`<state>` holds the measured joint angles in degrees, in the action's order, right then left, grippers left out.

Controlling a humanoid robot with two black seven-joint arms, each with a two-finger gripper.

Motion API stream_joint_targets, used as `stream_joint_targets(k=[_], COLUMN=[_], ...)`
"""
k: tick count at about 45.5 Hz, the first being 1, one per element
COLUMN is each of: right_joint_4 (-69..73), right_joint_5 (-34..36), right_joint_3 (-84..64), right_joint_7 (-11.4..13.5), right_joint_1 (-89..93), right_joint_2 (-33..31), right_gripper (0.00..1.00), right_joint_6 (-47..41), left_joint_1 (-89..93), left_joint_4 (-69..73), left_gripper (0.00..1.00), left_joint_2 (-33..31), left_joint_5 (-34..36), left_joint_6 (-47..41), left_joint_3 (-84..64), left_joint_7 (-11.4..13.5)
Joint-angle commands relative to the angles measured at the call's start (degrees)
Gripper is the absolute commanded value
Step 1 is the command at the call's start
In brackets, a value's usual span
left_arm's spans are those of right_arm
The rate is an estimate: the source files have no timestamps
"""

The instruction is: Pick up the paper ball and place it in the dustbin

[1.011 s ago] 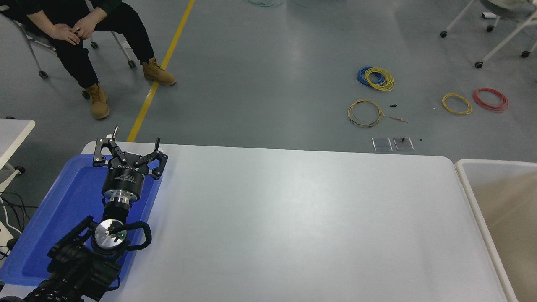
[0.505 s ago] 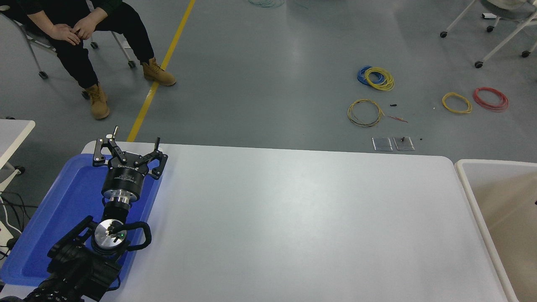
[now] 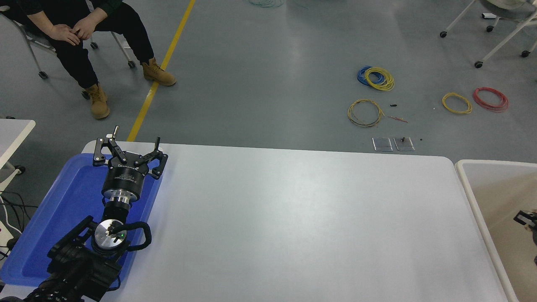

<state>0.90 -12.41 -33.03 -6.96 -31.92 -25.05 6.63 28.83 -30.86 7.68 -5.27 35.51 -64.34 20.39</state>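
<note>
Newly in view since half a second ago, a sliver of the black right gripper (image 3: 527, 219) pokes in at the right edge, over the tan inside of the large rectangular dustbin with the white rounded rim (image 3: 465, 184); nothing else has shifted.

On the broad white worktop (image 3: 302, 218) no crumpled tan paper ball can be seen, nor in the shallow blue plastic tray (image 3: 71, 201) at its left end, nor in the visible part of the dustbin. Possibly the ball is hidden in the right gripper beyond the frame edge, but so little of that gripper shows that I cannot tell how its jaws stand or whether they hold anything.

Parked over the blue tray at the lower left, the black left gripper (image 3: 128, 147) has its jaws spread wide with nothing between them.

Risks, as I judge them: if the right arm does carry the ball, letting go too close to the white rim could bounce the light wad back onto the worktop or down to the floor. A loose grip on crumpled paper could also drop it early. If the ball is already inside, little remains to go wrong beyond the arm clipping the rim.
</note>
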Motion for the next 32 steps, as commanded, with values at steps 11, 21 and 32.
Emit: stream_joint_targets(k=[11, 21, 32], right_joint_4=[0.07, 0.16, 1.47], right_joint_5=[1.07, 1.16, 1.16], right_joint_3=[6.56, 14.91, 27.83], right_joint_7=[0.02, 0.02, 0.02], right_joint_1=[0.01, -0.69, -6.04], right_joint_2=[0.00, -0.17, 0.09], right_gripper=[1.00, 1.00, 1.00], right_joint_6=[0.84, 0.84, 0.40], left_joint_1=[0.00, 0.00, 0.00], left_joint_4=[0.01, 0.01, 0.01], left_gripper=[1.00, 1.00, 1.00], left_joint_2=[0.06, 0.06, 0.06], left_joint_5=[0.00, 0.00, 0.00], left_joint_6=[0.00, 0.00, 0.00], left_joint_3=[0.00, 0.00, 0.00], left_joint_7=[0.00, 0.00, 0.00])
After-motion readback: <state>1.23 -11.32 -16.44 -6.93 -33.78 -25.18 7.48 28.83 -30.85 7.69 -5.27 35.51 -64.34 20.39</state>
